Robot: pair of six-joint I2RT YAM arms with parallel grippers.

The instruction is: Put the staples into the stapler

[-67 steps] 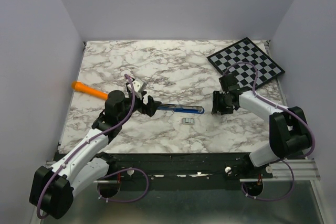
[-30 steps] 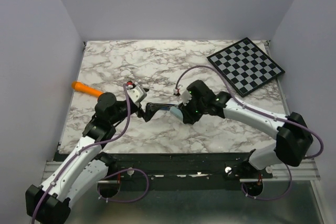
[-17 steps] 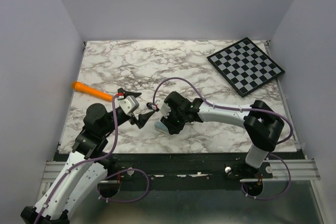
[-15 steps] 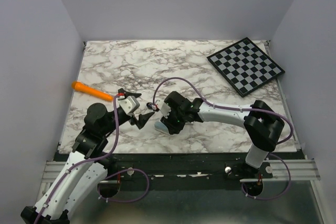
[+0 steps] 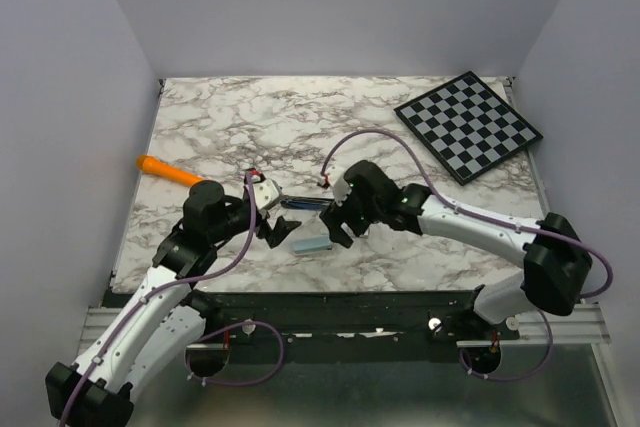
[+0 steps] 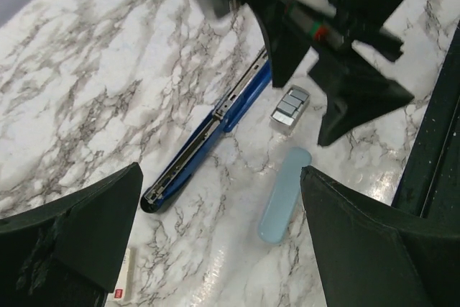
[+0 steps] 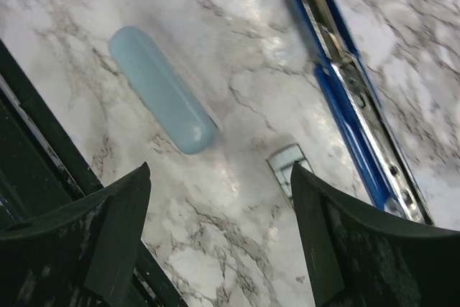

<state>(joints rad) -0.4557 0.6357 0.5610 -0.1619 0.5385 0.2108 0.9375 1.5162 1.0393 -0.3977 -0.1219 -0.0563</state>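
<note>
- While both my arms reached over the near middle of the table, the top view showed the job only prepared. The stapler base lay between my left gripper and right gripper. The stapler top lay apart from the base, closer to the near edge. I could not see the staples there. The far half was open marble. The checkerboard at the far right corner and the orange stick by the left edge sat well away.
- In the left wrist view, my left gripper stood wide and empty. The staples lay on the marble just beside the stapler base, not in its silvery channel. I judged that loading them and refitting the stapler top were both left. My right fingers crowded that spot.
- In the right wrist view, my right gripper stood wide and held nothing. The staples lay below it beside the stapler base. The stapler top lay close to the near edge, leaving little room that way.
</note>
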